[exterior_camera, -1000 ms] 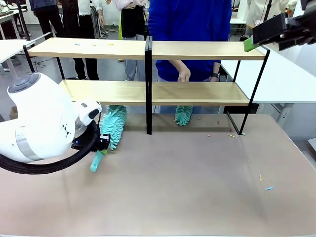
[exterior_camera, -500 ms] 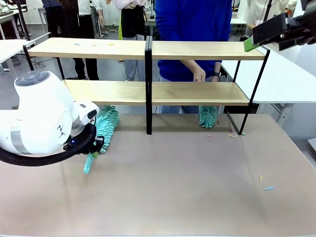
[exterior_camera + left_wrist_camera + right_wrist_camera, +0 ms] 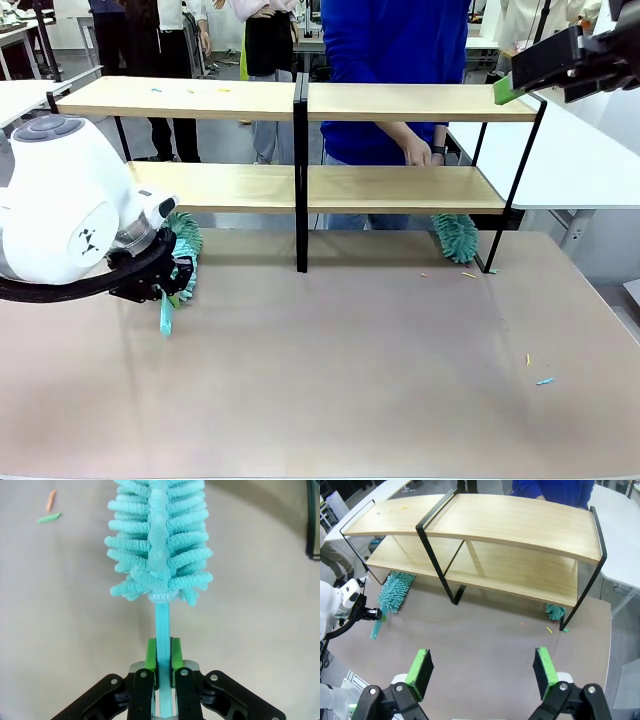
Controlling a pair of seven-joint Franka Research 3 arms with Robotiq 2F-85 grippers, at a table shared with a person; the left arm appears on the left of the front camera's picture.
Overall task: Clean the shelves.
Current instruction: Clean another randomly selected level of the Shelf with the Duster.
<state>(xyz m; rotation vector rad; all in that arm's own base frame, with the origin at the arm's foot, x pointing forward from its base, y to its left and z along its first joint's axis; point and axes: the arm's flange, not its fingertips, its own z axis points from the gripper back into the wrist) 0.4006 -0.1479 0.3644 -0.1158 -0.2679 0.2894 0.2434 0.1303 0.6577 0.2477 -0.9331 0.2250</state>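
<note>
Left gripper [image 3: 163, 652], green pads pinching the thin handle of a teal chenille duster [image 3: 159, 540], head beneath the left end of the shelves [image 3: 400, 100] along the tabletop's [image 3: 350, 390] far edge; right gripper [image 3: 481, 667], fingers spread, empty.

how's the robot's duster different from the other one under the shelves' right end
The robot's duster sits at the left end of the shelves; the other duster hangs under the right end. The robot's duster shows its pale blue handle, clamped in the left hand; the other duster's handle is hidden behind the lower board. Both have fluffy teal heads near the tabletop.
</note>
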